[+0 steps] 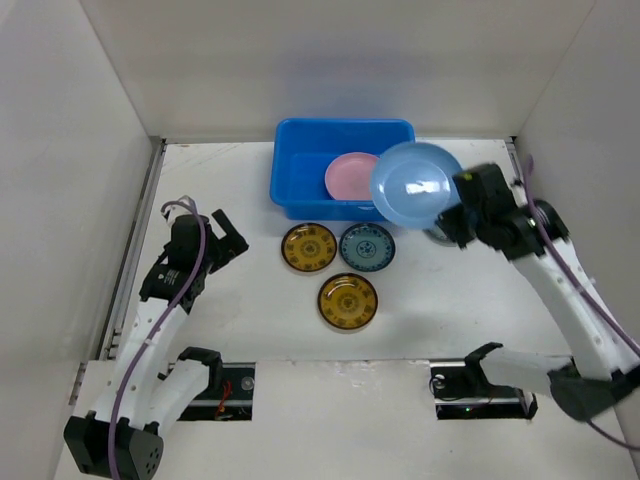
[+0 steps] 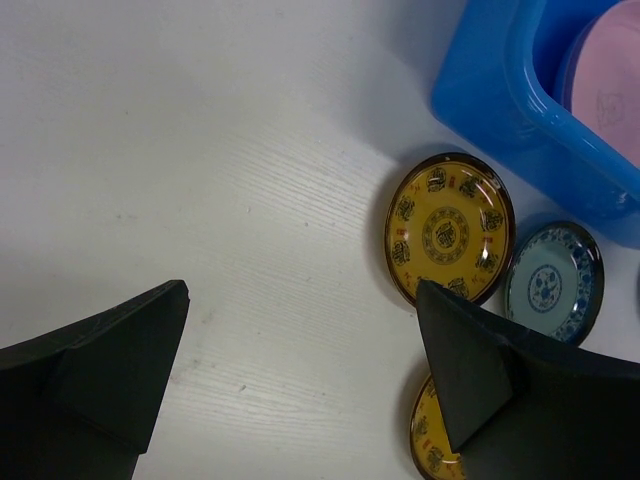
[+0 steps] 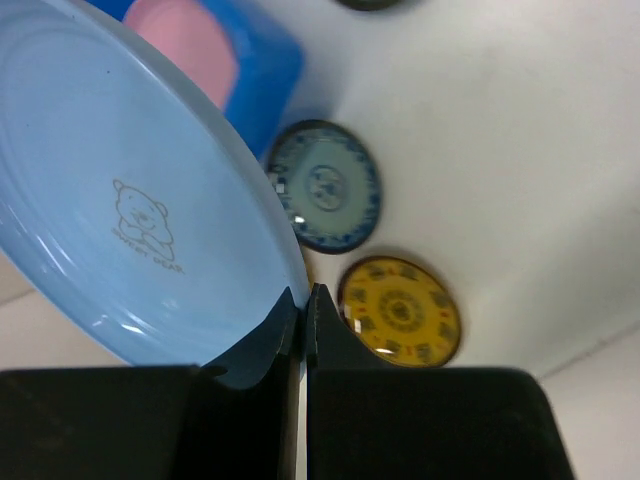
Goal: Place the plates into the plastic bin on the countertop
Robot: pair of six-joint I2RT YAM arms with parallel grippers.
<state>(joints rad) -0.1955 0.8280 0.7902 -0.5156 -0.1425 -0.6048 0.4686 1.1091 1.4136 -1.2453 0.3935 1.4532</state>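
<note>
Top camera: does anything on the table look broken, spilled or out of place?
Nothing stands out. The light blue plate is tilted only because the right gripper pinches its rim by the bin; four small plates lie flat and whole.

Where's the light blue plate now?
Top view, right side: the right hand holds the light blue plate by its rim above the right corner of the blue bin, near the pink plate inside.
</note>
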